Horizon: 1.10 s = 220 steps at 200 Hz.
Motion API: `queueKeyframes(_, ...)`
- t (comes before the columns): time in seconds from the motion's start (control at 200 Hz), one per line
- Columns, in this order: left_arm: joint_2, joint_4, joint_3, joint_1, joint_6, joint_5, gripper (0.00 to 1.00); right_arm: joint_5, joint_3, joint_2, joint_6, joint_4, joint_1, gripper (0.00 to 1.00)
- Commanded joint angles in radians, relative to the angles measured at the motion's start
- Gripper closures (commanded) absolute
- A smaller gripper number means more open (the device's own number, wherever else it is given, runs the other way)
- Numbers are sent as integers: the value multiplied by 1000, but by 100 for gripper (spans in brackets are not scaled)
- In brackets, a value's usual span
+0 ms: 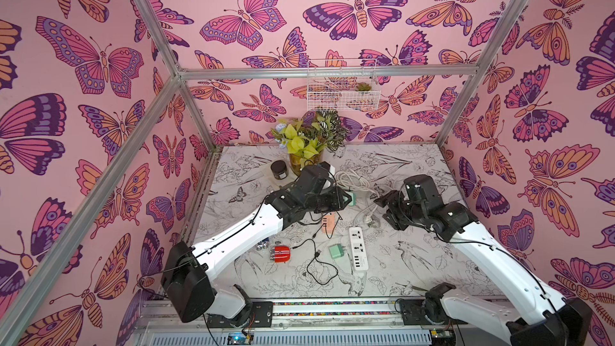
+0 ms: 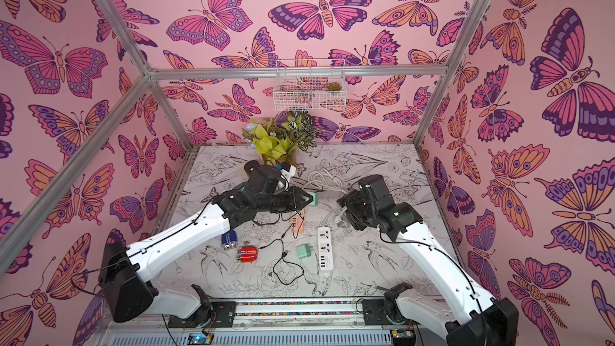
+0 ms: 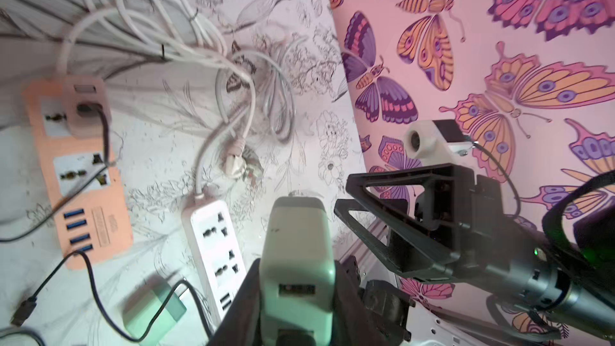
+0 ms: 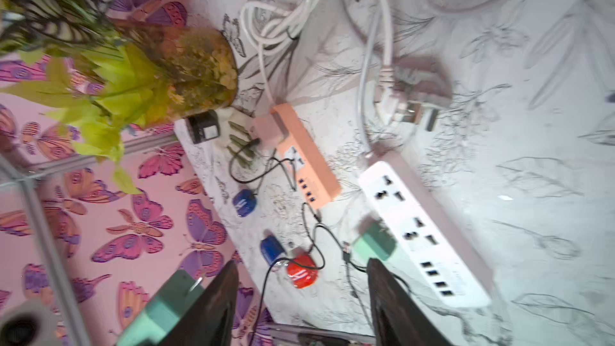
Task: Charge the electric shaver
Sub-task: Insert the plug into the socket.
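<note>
A small red electric shaver (image 1: pixel 281 254) (image 2: pixel 248 254) (image 4: pixel 301 274) lies on the table near the front left. A black cable (image 1: pixel 314 267) loops beside it, its USB plug (image 3: pixel 21 311) lying loose. My left gripper (image 1: pixel 347 198) (image 3: pixel 296 271) is shut on a mint green adapter (image 3: pixel 296 247), held above the table's middle. My right gripper (image 1: pixel 382 211) (image 4: pixel 301 264) hovers open just to its right, with nothing between its fingers. An orange power strip (image 1: pixel 328 224) (image 3: pixel 80 174) with a cable plugged in and a white power strip (image 1: pixel 357 251) (image 4: pixel 422 231) lie in the middle.
A second green adapter (image 1: pixel 337 251) (image 4: pixel 374 241) lies against the white strip. Blue shavers (image 2: pixel 229 240) (image 4: pixel 244 203) sit left of the red one. Coiled white cables (image 1: pixel 352 181), a plant vase (image 1: pixel 304 158) and a black jar (image 1: pixel 279 170) crowd the back.
</note>
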Motion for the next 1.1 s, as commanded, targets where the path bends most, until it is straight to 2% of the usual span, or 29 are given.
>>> queueKeyframes(0.0,105,-235,63,-46,-85,-32,100,43,-19,-7,-212,-172,-4,40)
queueKeyframes(0.25,348,-408,242,-134,-223,-108,100,35,-89,-111,-339,-182,-2,41)
queueKeyframes(0.566,553,-661,501,-200,-308,-215,100,99,-128,-272,-353,-286,-4,41)
queueKeyframes(0.856,655,-702,608,-210,-316,-312,100,90,-119,-310,-361,-311,-3,41)
queueKeyframes(1.097,716,-702,656,-210,-295,-301,100,92,-122,-326,-357,-325,-3,41)
